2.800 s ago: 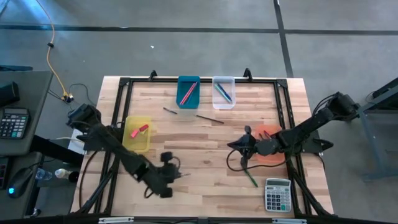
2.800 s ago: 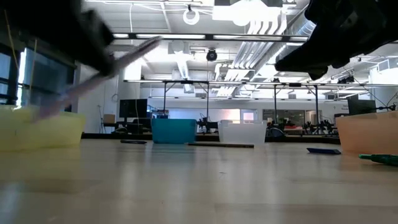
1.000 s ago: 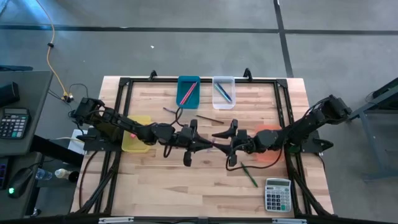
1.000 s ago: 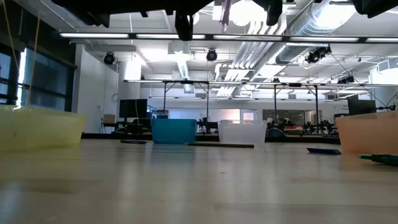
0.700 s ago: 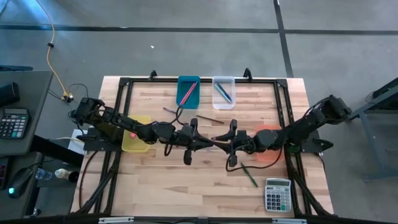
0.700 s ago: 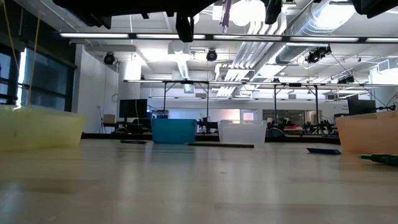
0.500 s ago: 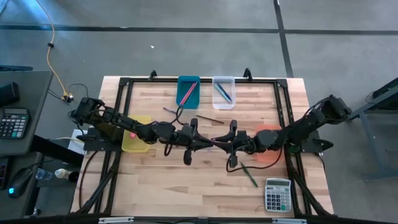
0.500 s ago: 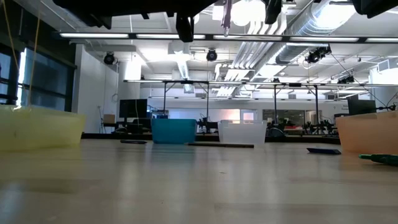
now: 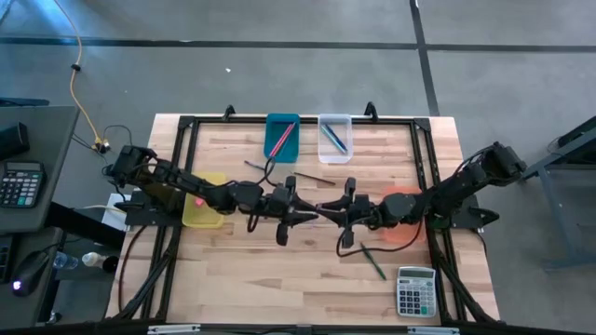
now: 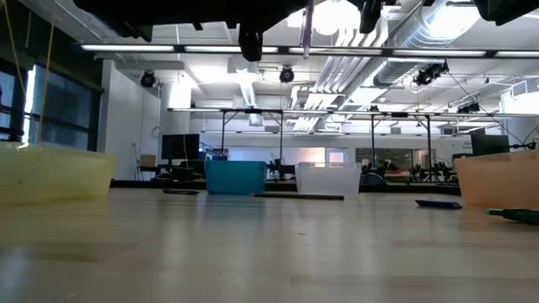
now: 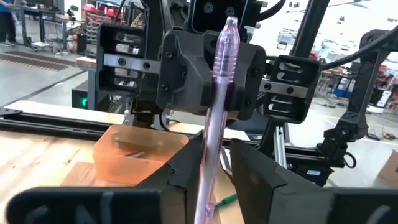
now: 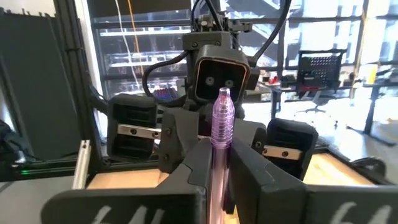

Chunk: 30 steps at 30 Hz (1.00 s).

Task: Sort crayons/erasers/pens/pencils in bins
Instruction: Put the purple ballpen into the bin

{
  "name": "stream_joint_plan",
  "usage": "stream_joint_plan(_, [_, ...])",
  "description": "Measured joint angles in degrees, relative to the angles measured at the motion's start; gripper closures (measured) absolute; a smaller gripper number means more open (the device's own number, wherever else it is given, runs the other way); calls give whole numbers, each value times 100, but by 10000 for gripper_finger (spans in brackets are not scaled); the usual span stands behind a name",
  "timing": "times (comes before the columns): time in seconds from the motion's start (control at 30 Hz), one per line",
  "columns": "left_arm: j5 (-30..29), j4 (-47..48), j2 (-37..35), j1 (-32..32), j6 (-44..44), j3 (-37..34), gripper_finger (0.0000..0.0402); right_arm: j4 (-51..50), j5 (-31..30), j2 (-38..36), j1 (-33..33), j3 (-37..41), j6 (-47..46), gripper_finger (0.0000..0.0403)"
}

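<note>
A translucent purple pen stands upright in the air over the middle of the table, between my two grippers, which face each other. My right gripper is shut on it. My left gripper is open, its fingers on either side of the pen's lower part; whether one finger touches it, I cannot tell. From above, the grippers meet at the pen. The yellow bin holds a red eraser. The teal bin and the clear bin hold sticks. The orange bin lies under my right arm. My right gripper pinches the pen's upper half between its two fingers, a little below the ribbed top end. The fingers come level from the table's right side and lie across the pen. The pen stands upright, lifted clear of the table, its lower end hanging free.
A green pen lies on the table near the orange bin. Two dark sticks lie in front of the far bins. A grey calculator sits at the near right corner. A black frame rims the table.
Both arms have risen and moved in toward the middle of the table, and the pen, earlier tilted in my left gripper, now stands upright between the two grippers.
</note>
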State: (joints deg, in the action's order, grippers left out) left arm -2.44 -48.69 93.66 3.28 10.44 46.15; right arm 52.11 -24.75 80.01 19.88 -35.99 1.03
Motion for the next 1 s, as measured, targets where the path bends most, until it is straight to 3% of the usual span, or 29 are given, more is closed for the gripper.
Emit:
stream_joint_plan(0.23, [361, 103, -7, -239, -14, -63, 283, -428, -384, -2, -13, -362, 394, 380])
stream_joint_plan(0.43, [300, 225, -446, -340, -428, -419, 257, -1312, -774, -7, -66, -895, 546, 380])
stream_joint_plan(0.73, [-275, 268, -1672, -359, -781, -1465, 256, -2987, -1123, -7, -506, -1689, 549, 380])
stream_joint_plan(1.0, [-601, 266, -2571, -364, -1275, -2264, 266, -4724, -1211, -7, -1481, -2174, 155, 380])
